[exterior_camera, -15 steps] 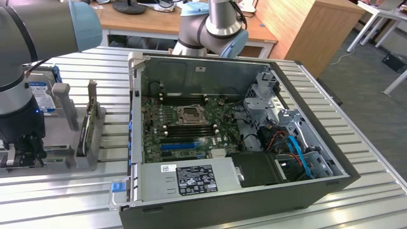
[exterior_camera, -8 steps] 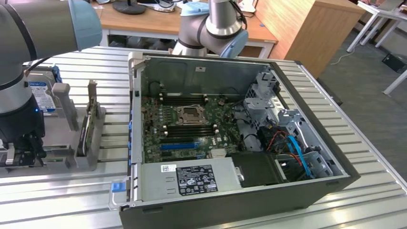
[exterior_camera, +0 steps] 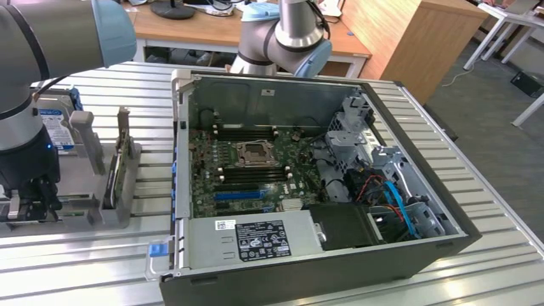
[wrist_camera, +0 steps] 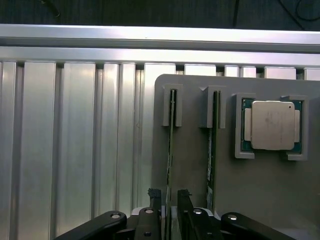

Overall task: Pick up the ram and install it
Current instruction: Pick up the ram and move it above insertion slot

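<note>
One parted pincer (wrist_camera: 169,194) astride the upright ram (wrist_camera: 170,142)

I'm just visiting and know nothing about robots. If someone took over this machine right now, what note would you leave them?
Tool: open, its fingers on either side of one memory stick, with gaps showing, so it is not gripping.
Things: that stick stands on edge in a gray holder and is the one farther from the processor chip. A second stick stands between them. The open computer sits at the exterior view's right.
Done: Tool lined up over the stick.
Left: gripping, lifting, fitting it into the computer.
</note>
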`<state>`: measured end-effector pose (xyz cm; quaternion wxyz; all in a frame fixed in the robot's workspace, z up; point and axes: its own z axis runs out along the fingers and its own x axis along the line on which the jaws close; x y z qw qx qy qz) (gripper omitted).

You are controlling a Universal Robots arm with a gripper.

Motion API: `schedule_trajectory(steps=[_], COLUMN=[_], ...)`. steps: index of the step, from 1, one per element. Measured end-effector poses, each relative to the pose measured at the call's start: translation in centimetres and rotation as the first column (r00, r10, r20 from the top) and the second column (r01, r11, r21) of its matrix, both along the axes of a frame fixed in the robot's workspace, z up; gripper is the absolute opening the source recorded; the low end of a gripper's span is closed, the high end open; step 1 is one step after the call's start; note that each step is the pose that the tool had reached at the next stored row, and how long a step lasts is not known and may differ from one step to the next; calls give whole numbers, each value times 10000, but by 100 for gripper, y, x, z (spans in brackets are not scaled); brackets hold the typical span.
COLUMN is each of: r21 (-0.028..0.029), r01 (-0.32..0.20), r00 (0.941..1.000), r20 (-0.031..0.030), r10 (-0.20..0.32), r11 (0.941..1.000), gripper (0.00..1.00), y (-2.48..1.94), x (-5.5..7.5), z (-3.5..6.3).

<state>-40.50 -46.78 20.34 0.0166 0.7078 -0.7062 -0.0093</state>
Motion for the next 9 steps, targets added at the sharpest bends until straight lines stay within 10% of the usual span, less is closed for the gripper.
schedule_trajectory(steps=[9], r21=[-1], r01=[-1], r00=[10000], r20=[0], r10=[1], r11=[10000], gripper=[27], y=[-7], x=[-1], z=[0])
